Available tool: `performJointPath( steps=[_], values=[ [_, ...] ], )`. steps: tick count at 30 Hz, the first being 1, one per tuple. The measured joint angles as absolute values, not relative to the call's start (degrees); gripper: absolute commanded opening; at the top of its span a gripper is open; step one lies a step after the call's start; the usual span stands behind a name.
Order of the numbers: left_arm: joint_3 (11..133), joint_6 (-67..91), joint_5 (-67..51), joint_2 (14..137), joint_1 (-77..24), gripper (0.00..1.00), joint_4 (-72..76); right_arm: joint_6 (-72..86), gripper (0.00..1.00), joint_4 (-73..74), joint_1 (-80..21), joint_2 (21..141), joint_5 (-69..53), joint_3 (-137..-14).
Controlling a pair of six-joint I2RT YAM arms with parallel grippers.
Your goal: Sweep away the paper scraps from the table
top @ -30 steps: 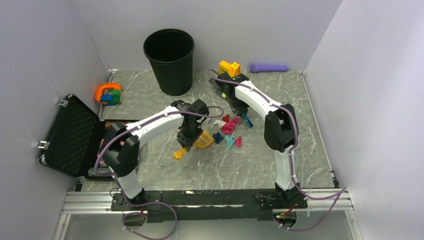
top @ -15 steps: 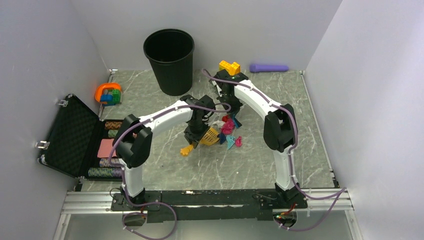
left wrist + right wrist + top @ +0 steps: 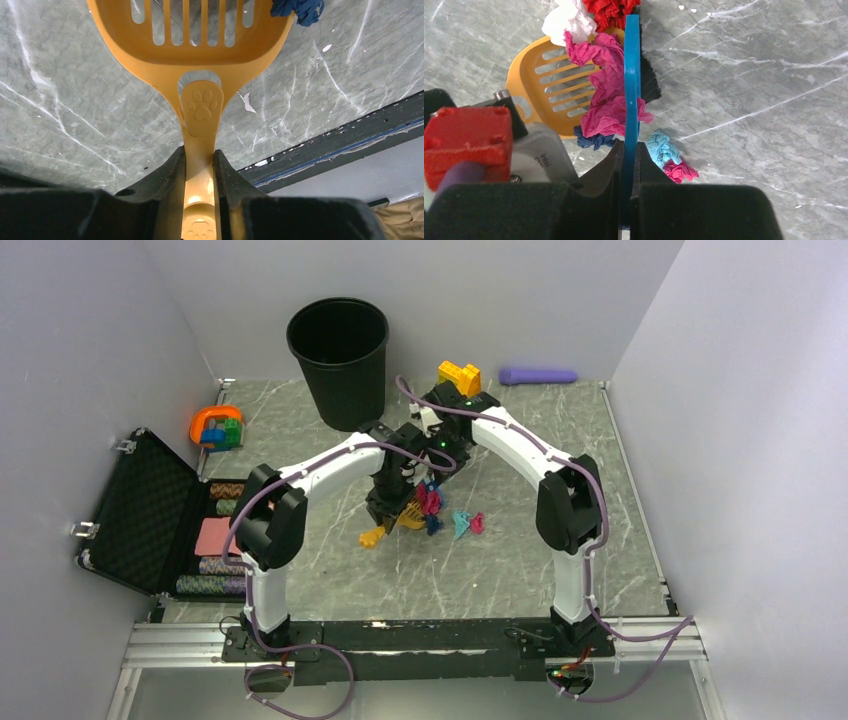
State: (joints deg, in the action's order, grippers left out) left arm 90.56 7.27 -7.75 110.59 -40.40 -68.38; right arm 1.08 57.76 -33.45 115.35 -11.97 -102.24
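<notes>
My left gripper (image 3: 200, 152) is shut on the handle of a yellow slotted scoop (image 3: 200, 45), which lies on the grey-green marble table (image 3: 520, 560). My right gripper (image 3: 628, 150) is shut on a blue brush (image 3: 631, 75) with black bristles. The brush presses pink paper scraps (image 3: 606, 85) onto the scoop's mouth (image 3: 531, 85). White (image 3: 566, 20) and red (image 3: 611, 7) scraps lie at the scoop's far rim, and a dark blue one (image 3: 591, 140) at its near rim. A teal scrap (image 3: 663, 149) and a pink one (image 3: 680, 171) lie on the brush's other side. From above, the grippers meet mid-table (image 3: 415, 485).
A black bin (image 3: 338, 360) stands at the back. A yellow-and-orange brick build (image 3: 459, 374) and a purple cylinder (image 3: 538, 375) lie along the back wall. An orange toy with blocks (image 3: 216, 428) sits far left. An open black case (image 3: 150, 510) holds poker chips (image 3: 215, 560).
The left arm kept the scoop nearly in place, beside the scraps. The right arm swept the brush left, pushing pink scraps against the scoop. The teal and one pink scrap stayed behind.
</notes>
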Motion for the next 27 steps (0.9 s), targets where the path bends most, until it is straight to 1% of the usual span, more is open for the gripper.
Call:
performJointPath(
  steps=[3, 9, 13, 18, 22, 27],
  values=[
    [89.49, 7.29, -7.70, 110.37, -40.36, 0.00, -67.13, 1.06, 0.00, 57.71, -33.47, 114.48, -12.01, -101.71],
    [81.45, 7.31, -7.66, 107.59, -40.34, 0.00, -59.90, 1.98, 0.00, 57.78, -34.72, 110.26, -10.92, -99.13],
    [78.24, 7.33, -7.60, 105.27, -40.58, 0.00, -56.23, 3.62, 0.00, 57.52, -35.38, 106.80, -10.98, -96.18],
    [76.90, 7.64, -7.09, 101.67, -41.01, 0.00, -52.58, 5.32, 0.00, 57.49, -35.29, 105.23, -10.83, -95.77],
    [76.62, 7.79, -7.29, 98.45, -41.12, 0.00, -51.13, 6.66, 0.00, 57.47, -35.20, 105.19, -8.78, -95.81],
    [76.60, 8.14, -7.64, 97.21, -41.34, 0.00, -50.13, 7.90, 0.00, 59.02, -34.44, 105.01, -5.98, -97.12]
  ],
)
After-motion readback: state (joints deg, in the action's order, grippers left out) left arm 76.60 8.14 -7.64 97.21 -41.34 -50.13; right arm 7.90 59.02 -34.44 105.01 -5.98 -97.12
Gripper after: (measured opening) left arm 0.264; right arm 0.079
